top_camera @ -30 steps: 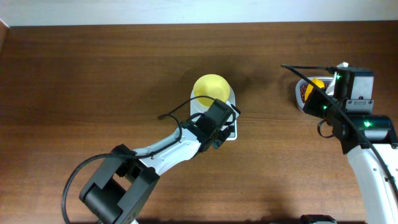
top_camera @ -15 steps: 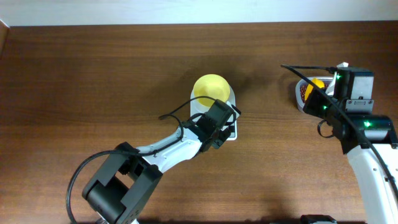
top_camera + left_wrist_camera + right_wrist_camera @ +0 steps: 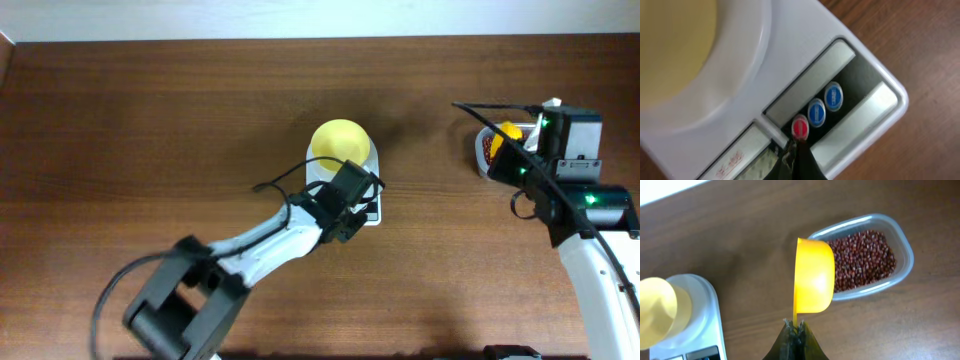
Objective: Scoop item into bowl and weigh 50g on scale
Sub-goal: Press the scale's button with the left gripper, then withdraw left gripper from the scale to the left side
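Observation:
The pale-yellow bowl (image 3: 338, 141) stands on the white scale (image 3: 372, 212) at mid table; both also show in the right wrist view, the bowl (image 3: 657, 309) on the scale (image 3: 700, 325). My left gripper (image 3: 797, 145) is shut and empty, its tip touching the scale's red button (image 3: 800, 128). My right gripper (image 3: 798, 328) is shut on the handle of a yellow scoop (image 3: 813, 276), held empty above the left end of a clear container (image 3: 905, 255) of red-brown beans (image 3: 862, 260). In the overhead view the scoop (image 3: 509, 131) and the beans (image 3: 488, 147) are partly hidden by the right arm.
Two blue buttons (image 3: 825, 104) sit beside the red one on the scale's dark panel. The grey display (image 3: 737, 160) lies left of my fingertips. Brown wooden table (image 3: 150, 150) spreads all round; its back edge runs along the top.
Almost nothing moved; my left arm shifted very slightly at the scale's buttons. The right arm holds still with the scoop.

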`<action>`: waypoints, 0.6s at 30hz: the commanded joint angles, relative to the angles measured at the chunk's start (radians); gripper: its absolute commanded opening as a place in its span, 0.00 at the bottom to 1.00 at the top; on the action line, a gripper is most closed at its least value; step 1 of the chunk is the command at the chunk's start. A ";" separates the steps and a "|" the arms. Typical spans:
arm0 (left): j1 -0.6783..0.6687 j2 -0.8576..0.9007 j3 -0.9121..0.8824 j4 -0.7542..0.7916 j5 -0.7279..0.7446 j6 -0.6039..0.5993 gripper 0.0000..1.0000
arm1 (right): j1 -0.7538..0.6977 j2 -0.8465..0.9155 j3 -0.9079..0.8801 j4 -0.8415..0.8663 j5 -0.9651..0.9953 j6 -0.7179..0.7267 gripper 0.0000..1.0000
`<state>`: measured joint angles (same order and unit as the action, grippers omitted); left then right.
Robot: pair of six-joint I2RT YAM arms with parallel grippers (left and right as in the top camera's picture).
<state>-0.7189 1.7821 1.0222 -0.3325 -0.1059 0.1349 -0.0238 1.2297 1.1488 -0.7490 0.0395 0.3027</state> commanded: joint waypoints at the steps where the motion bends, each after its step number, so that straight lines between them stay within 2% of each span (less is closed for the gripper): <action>1: 0.000 -0.259 -0.004 -0.055 -0.004 0.012 0.00 | -0.004 0.001 0.024 0.045 0.001 -0.010 0.04; 4: 0.006 -0.491 -0.004 -0.043 -0.008 0.013 0.01 | -0.004 0.001 0.024 0.118 0.001 -0.009 0.04; 7: 0.087 -0.631 -0.004 -0.010 -0.008 0.012 0.03 | -0.004 0.001 0.024 0.210 0.002 -0.010 0.04; 12: 0.286 -0.634 -0.004 0.005 -0.007 0.005 0.04 | -0.004 0.010 0.024 0.284 0.002 -0.010 0.04; 18: 0.370 -0.624 -0.004 0.029 -0.008 -0.036 0.05 | -0.004 0.058 0.024 0.302 0.001 -0.006 0.04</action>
<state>-0.3763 1.1534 1.0183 -0.3092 -0.1123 0.1146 -0.0238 1.2640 1.1522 -0.4641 0.0395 0.3023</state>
